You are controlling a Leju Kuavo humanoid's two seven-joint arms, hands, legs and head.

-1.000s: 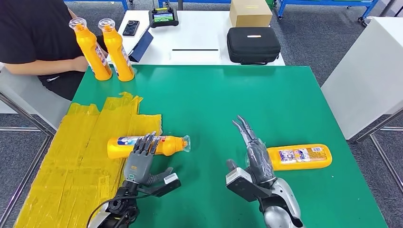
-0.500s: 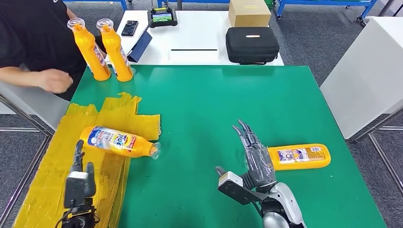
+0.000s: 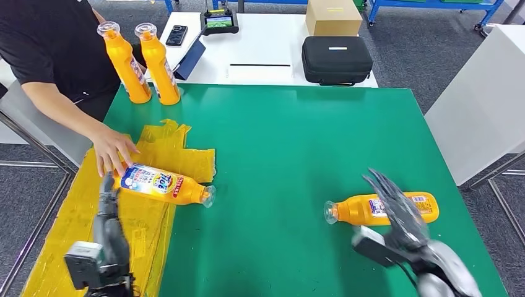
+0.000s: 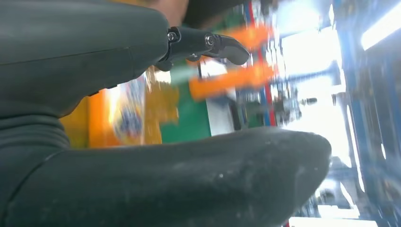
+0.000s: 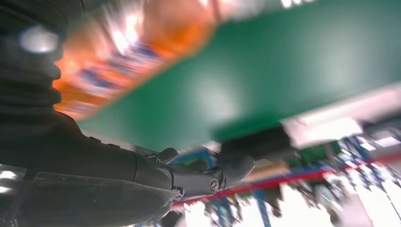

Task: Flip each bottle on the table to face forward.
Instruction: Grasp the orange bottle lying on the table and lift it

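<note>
Motion blur smears the right hand (image 3: 399, 213) over the bottle (image 3: 384, 208) near the green table's (image 3: 297, 142) right edge, so its grip is unreadable; both wrist views blur too.

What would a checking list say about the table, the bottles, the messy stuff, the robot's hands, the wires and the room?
Surface: green table, yellow plastic sheet over its left side.
Job's things: left bottle lies label up on the sheet, a person's hand at its base; right bottle lies on the green; two standing bottles at the far left corner.
Clutter: nothing seen on the green.
Hands: left hand near the left bottle, holding nothing; right hand over the right bottle, blurred, grip unclear.
Cables: a black cable along the right arm, wiring at the left wrist.
Surroundings: white table with black case, cardboard box, controller, phone.
</note>
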